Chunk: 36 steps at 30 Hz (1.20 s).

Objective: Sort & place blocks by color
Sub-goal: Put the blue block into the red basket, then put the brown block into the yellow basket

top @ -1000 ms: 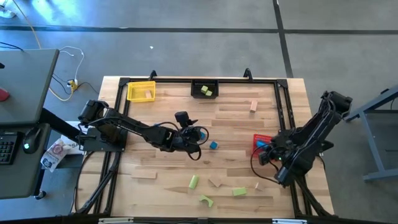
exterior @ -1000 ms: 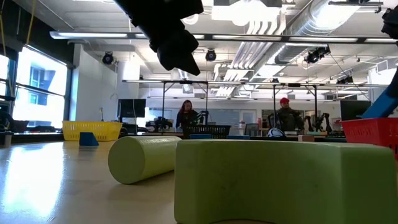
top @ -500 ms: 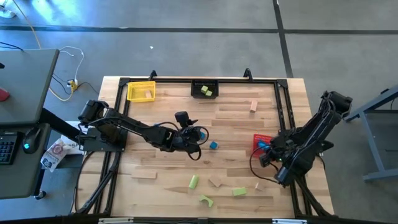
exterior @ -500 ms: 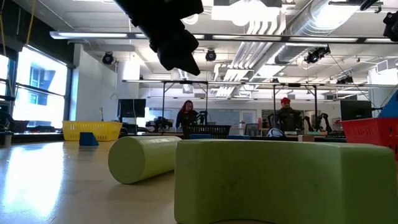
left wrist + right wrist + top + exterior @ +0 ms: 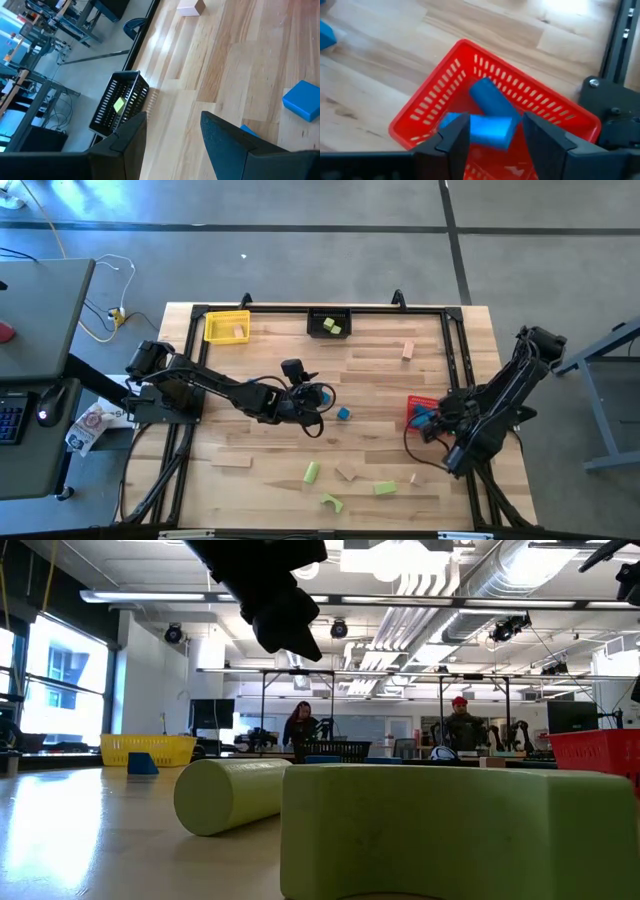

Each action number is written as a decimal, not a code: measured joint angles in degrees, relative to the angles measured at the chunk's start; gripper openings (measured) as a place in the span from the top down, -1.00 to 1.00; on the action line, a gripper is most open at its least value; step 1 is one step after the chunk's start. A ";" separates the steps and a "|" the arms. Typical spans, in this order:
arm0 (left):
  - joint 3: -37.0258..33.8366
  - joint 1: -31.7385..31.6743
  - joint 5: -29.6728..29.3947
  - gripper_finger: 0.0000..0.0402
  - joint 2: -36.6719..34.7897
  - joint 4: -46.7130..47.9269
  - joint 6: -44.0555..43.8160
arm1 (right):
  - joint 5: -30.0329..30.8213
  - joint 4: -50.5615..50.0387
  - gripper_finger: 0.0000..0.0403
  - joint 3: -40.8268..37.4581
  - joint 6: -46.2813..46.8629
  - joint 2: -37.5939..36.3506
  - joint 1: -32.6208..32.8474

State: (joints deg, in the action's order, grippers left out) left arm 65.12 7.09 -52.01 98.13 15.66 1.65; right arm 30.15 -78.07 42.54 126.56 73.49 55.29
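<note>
Blue blocks (image 5: 490,115) lie in the red bin (image 5: 427,112), at 3 o'clock on the table (image 5: 380,380). The right gripper (image 5: 492,132) hangs just above them with fingers spread and nothing between them, though one block looks blurred, possibly mid-drop.

To finish this step well: lift straight up clear of the bin rim before swinging away, so no finger catches the basket wall.

Left gripper (image 5: 172,132) near table centre, fingers apart and empty, with a blue cube (image 5: 304,100) just beside it at about 3 o'clock.

Green blocks (image 5: 312,471) and tan blocks (image 5: 346,473) lie loose around 6 o'clock.

Hard to make out: the bin's full contents, cut off by the right gripper's fingers. The low view is blocked by a green piece (image 5: 450,830).
</note>
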 joint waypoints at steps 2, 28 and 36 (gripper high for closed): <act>0.00 0.00 0.01 0.14 0.00 0.00 0.00 | 0.19 -0.35 0.14 0.00 0.49 0.00 0.00; -0.04 -3.99 5.48 0.14 -4.82 19.46 -7.77 | 12.63 -2.39 0.18 13.37 -32.76 -0.42 -25.32; -0.02 -8.21 15.66 0.14 -6.34 23.67 -7.06 | 1.12 -0.02 0.18 15.15 -48.53 -2.85 -41.65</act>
State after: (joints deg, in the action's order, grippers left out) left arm 65.10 -1.12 -36.35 91.79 39.33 -5.41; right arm 31.27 -78.09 57.69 78.03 70.65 13.64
